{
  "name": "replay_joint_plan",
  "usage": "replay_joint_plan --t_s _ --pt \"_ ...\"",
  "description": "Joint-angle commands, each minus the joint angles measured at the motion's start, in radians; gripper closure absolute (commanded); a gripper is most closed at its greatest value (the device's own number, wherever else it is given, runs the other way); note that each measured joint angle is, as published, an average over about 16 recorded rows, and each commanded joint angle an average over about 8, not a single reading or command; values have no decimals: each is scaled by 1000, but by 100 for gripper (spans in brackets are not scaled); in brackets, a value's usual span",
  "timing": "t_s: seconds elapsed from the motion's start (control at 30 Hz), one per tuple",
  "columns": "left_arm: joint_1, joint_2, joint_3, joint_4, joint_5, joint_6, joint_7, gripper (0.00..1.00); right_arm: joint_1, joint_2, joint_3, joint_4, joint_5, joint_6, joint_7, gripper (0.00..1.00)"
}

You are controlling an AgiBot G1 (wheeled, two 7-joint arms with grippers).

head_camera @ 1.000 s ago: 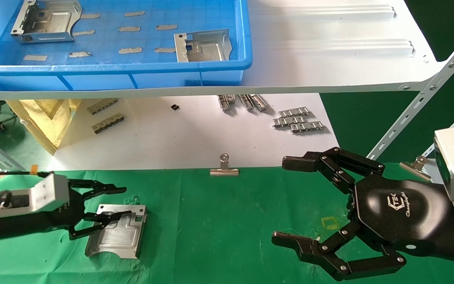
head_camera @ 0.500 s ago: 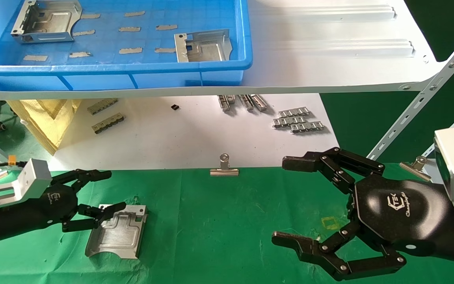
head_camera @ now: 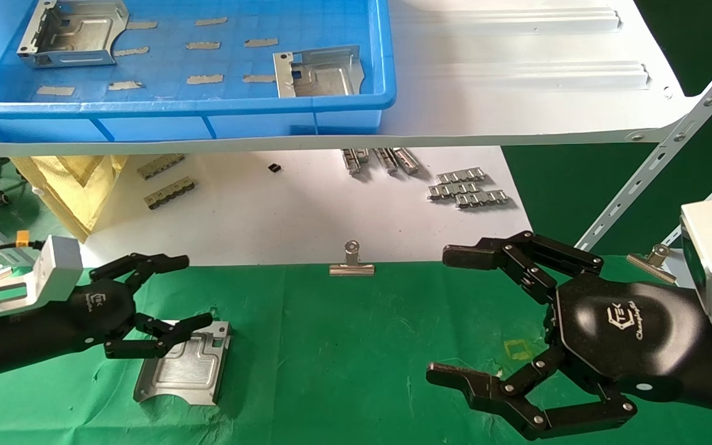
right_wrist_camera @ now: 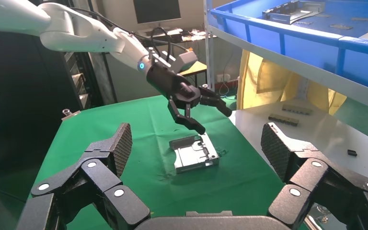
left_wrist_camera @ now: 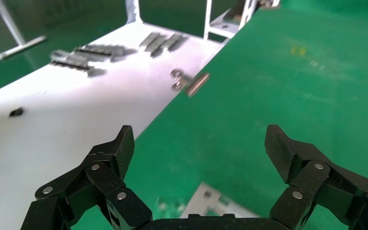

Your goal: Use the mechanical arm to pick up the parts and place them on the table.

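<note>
One silver part [head_camera: 183, 361] lies flat on the green table [head_camera: 343, 346] at the front left. My left gripper [head_camera: 192, 293] is open and empty, its lower finger just over the part's far edge. In the left wrist view the gripper [left_wrist_camera: 199, 143] spreads wide with the part's corner [left_wrist_camera: 211, 203] below it. Two more parts [head_camera: 72, 34] [head_camera: 317, 73] lie in the blue bin [head_camera: 177, 110] on the shelf. My right gripper [head_camera: 442, 314] is open and empty over the table's right side; in its wrist view [right_wrist_camera: 196, 139] it faces the part [right_wrist_camera: 194, 154].
A white shelf [head_camera: 517, 74] carries the bin above the table's back. Beneath it a white sheet [head_camera: 282, 210] holds small ridged strips [head_camera: 467, 188]. A binder clip [head_camera: 351, 262] sits on the cloth's back edge. A yellow bag [head_camera: 78, 185] is at the back left.
My left gripper has lifted off the part, turning its wrist. The part stays on the cloth. The right arm has not moved.
</note>
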Motion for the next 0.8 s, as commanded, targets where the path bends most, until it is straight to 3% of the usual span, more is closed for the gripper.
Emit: replay_joint_plan --t_s 0.03,0.8 --pt "13 -8 -19 -43 -1 -3 -25 0 0 0 0 0 0 0 0 0" --pt "169 -95 -242 -548 -9 -40 -315 0 0 0 0 0 0 0 0 0"
